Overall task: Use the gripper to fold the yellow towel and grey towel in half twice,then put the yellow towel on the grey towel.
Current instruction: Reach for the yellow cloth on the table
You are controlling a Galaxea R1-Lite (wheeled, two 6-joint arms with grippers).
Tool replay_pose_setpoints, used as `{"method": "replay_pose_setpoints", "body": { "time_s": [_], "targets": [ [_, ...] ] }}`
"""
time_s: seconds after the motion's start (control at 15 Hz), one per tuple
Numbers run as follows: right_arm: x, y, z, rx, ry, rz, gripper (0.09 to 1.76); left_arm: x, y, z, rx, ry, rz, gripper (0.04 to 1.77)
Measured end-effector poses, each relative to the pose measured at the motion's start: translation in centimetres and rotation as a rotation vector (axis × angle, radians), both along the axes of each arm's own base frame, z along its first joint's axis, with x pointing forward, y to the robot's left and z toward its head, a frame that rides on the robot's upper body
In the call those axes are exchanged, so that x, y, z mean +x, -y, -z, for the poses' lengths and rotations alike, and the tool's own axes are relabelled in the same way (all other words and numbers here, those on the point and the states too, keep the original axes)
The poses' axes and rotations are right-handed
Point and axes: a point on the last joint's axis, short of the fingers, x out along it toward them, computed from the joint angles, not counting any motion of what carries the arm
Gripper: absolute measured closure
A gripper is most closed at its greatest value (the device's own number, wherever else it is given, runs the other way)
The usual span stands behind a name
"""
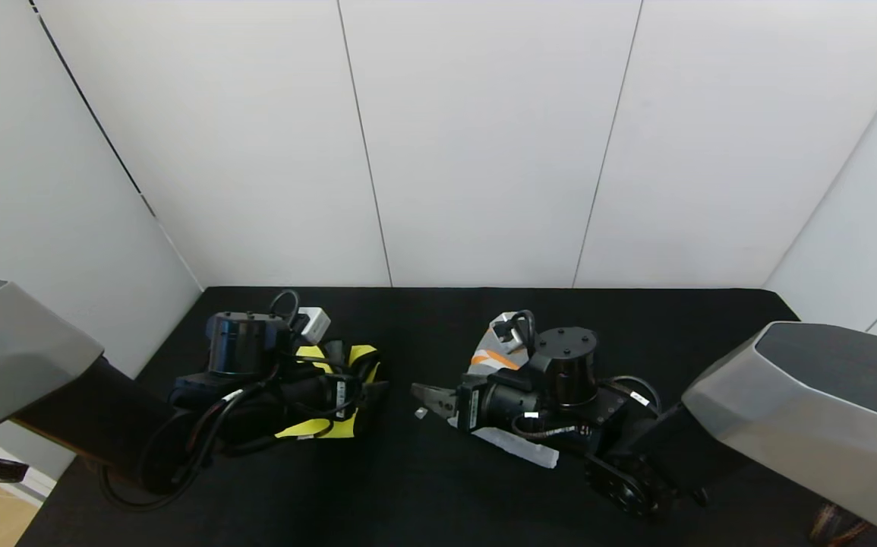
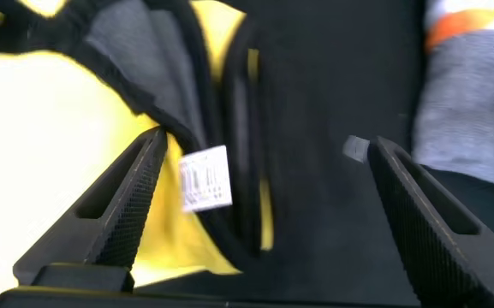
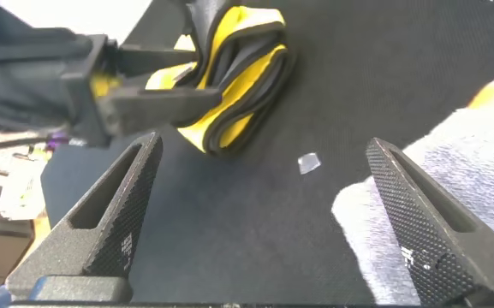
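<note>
The yellow towel [image 1: 332,427] lies bunched in folds on the left of the black table, mostly under my left arm. In the left wrist view its layered dark-trimmed edge [image 2: 41,154] and white tag [image 2: 205,178] lie between the fingers. My left gripper [image 1: 377,387] [image 2: 270,144] is open over that edge and holds nothing. The grey towel [image 1: 495,343], with orange stripes, lies under my right arm; it also shows in the left wrist view [image 2: 473,103]. My right gripper [image 1: 424,396] [image 3: 264,145] is open and empty over bare table between the towels. The right wrist view shows the yellow towel [image 3: 238,77] and the grey towel [image 3: 452,214].
A small white scrap [image 1: 421,413] lies on the black table [image 1: 673,334] just in front of my right gripper; it also shows in the right wrist view [image 3: 309,162]. White walls close the back and sides. The table's left edge drops off near my left arm.
</note>
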Motion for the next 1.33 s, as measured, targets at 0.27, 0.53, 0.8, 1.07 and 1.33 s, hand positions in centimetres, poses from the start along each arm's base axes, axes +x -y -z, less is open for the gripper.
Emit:
{"method": "replay_pose_setpoints", "body": {
  "time_s": [0.27, 0.53, 0.8, 1.07, 1.33],
  "targets": [
    [0.2, 0.4, -0.6, 0.05, 0.06, 0.009, 0.14, -0.5, 1.1, 0.1, -0.114, -0.057, 0.073, 0.12],
    [0.2, 0.8, -0.6, 0.079, 0.096, 0.012, 0.14, -0.8, 1.5, 1.0, -0.181, -0.123, 0.129, 0.11],
    [0.2, 0.8, -0.1, 0.079, 0.097, 0.01, 0.14, -0.6, 1.7, 2.2, -0.199, -0.124, 0.13, 0.11],
    [0.3, 0.8, 0.0, 0.077, 0.094, 0.011, 0.14, -0.5, 1.7, 3.4, -0.2, -0.159, 0.122, 0.11],
    [0.3, 0.8, 0.2, 0.075, 0.092, 0.011, 0.14, -0.4, 1.6, 4.0, -0.198, -0.176, 0.114, 0.11]
  ]
}}
